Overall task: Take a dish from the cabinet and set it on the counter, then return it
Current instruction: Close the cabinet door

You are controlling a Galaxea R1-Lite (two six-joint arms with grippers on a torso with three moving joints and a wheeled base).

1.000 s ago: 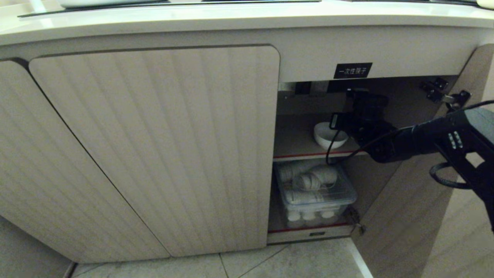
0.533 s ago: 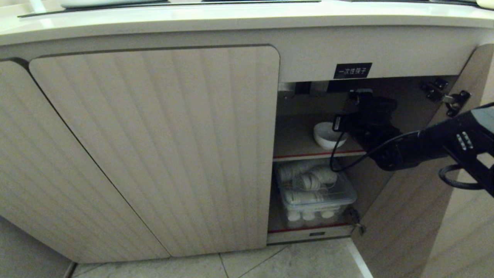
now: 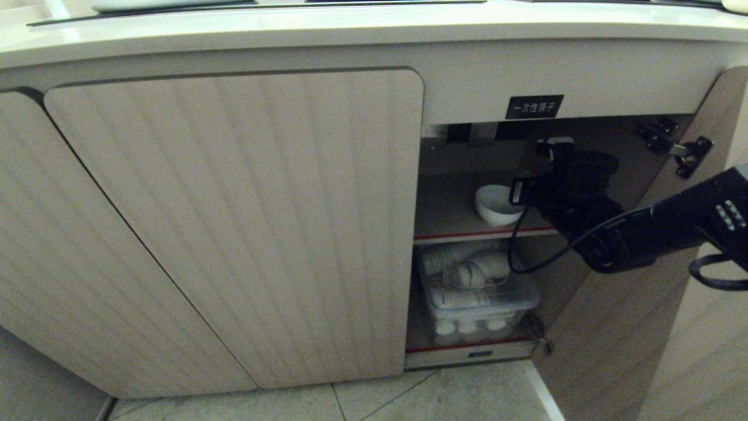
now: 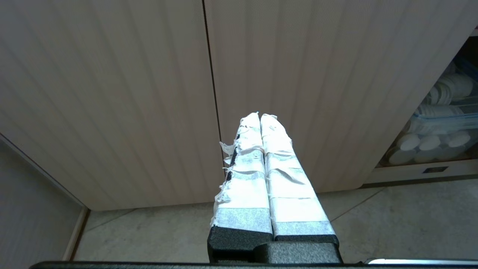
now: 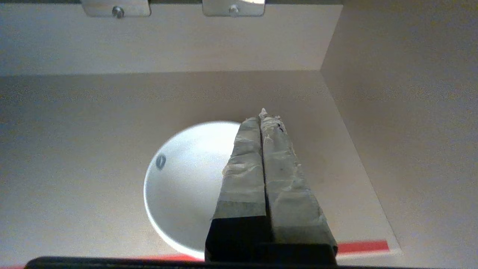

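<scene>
The dish [image 3: 497, 204] is a small white bowl standing on the upper red-edged shelf of the open cabinet [image 3: 234, 222], under the beige counter [image 3: 350, 29]. My right arm [image 3: 619, 240] reaches into the opening from the right. In the right wrist view the right gripper [image 5: 263, 116] is shut and holds nothing. Its taped fingers hover over the right side of the dish [image 5: 183, 186], pointing at the back wall. My left gripper [image 4: 259, 115] is shut and holds nothing, low in front of the closed ribbed doors.
A clear plastic bin of stacked white cups [image 3: 476, 292] fills the lower shelf. The open door [image 3: 613, 327] hangs at the right with its hinge [image 3: 672, 146] above. A black label [image 3: 534, 107] sits over the opening. Tiled floor [image 3: 456, 397] lies below.
My right arm has drawn back to the right, so the gripper sits further right over the shelf. The dish has stayed in place on the shelf.
</scene>
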